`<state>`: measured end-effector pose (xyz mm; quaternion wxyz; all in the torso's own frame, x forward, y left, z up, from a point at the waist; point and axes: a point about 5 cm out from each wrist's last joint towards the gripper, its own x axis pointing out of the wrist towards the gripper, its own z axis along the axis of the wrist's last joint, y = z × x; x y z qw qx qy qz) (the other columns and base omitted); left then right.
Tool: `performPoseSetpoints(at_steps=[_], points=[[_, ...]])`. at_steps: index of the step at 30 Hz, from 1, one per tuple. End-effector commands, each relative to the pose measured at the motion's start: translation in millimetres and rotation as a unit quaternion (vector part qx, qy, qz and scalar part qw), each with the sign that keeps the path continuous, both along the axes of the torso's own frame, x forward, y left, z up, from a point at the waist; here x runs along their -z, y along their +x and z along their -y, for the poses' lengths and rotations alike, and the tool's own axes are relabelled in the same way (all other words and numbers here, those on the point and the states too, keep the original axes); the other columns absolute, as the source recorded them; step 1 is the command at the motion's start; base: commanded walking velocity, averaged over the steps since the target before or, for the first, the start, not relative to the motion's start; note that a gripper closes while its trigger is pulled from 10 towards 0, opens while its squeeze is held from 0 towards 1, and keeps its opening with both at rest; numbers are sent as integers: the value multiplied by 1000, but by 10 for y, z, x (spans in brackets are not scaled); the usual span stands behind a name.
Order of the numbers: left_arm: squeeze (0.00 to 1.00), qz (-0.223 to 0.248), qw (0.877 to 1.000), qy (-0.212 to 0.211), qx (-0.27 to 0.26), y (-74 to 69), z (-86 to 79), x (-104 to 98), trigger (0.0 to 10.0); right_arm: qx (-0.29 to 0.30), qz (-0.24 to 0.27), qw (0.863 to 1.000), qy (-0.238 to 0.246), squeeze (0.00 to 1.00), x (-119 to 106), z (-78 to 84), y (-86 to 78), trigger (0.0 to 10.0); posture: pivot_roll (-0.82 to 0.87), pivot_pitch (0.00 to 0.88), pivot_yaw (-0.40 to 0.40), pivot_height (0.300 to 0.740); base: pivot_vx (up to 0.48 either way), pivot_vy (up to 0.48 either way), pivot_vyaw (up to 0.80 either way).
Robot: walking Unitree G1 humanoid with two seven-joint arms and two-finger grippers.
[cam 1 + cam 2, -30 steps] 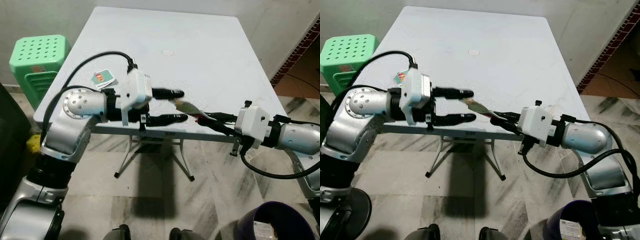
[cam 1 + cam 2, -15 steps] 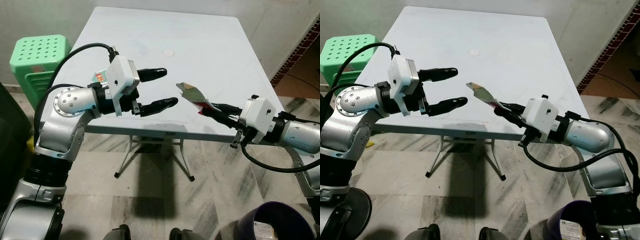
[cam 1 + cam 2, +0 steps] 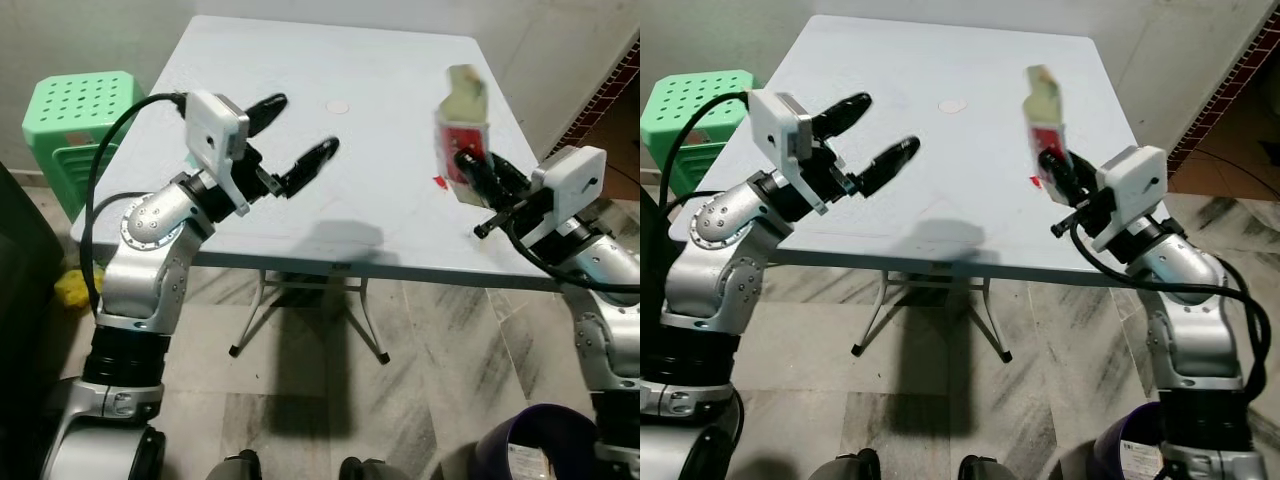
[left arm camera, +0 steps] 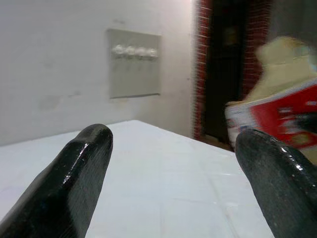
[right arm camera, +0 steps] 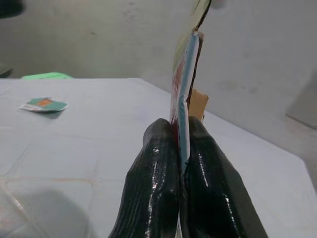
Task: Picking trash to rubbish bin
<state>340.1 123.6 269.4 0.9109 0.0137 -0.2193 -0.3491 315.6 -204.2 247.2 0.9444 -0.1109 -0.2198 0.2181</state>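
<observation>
Table (image 3: 380, 110), one wrapper (image 3: 462, 125) pinched upright in right hand (image 3: 470, 172), left hand (image 3: 290, 135) spread — one packet (image 5: 43, 105) lying flat.

Wrapper (image 3: 462, 120): blurred in my right hand (image 3: 472, 170); I cannot read its print, and its top runs off the right wrist view.
Rubbish bin (image 3: 535, 445): cut by the bottom edge, only part of its purple rim visible.
Green stool (image 3: 75, 125): partly hidden behind my left arm.
Small packet (image 5: 43, 104): on the worktop (image 3: 380, 110), label too small to read.
</observation>
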Motion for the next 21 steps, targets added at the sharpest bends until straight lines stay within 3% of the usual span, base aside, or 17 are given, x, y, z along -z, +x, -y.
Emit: performPoseSetpoints(at_steps=[1, 4, 5, 10, 11, 12, 21], points=[[1000, -42, 997, -28, -60, 73, -70, 138, 10000, 49, 3, 998, 50, 0, 7, 67, -8, 0, -39, 136, -50, 740, 0, 0, 0], [1000, -64, 993, -31, -93, 111, -85, 208, 10000, 72, -5, 995, 73, 0, 59, 66, 1, 0, -39, 135, -49, 740, 0, 0, 0], [1000, -103, 984, -52, -132, 166, -112, 292, 10000, 98, -17, 991, 93, 0, 148, 52, 9, 0, -37, 128, -47, 740, 0, 0, 0], [1000, -130, 971, -72, -187, 217, -142, 383, 10000, 138, -39, 981, 129, 0, 291, 36, 14, 0, -40, 117, -45, 740, 0, 0, 0], [282, -132, 968, -85, -194, 221, -150, 389, 10000, 138, -43, 980, 136, 0, 315, 20, 8, 0, -40, 117, -45, 740, 0, 0, 0], [0, -137, 964, -94, -206, 229, -161, 397, 10000, 141, -45, 979, 139, 0, 333, 1, -1, 0, -40, 113, -44, 740, 0, 0, 0], [0, -137, 964, -94, -206, 229, -161, 397, 10000, 141, -45, 979, 139, 0, 333, 1, -1, 0, -40, 113, -44, 740, 0, 0, 0]])
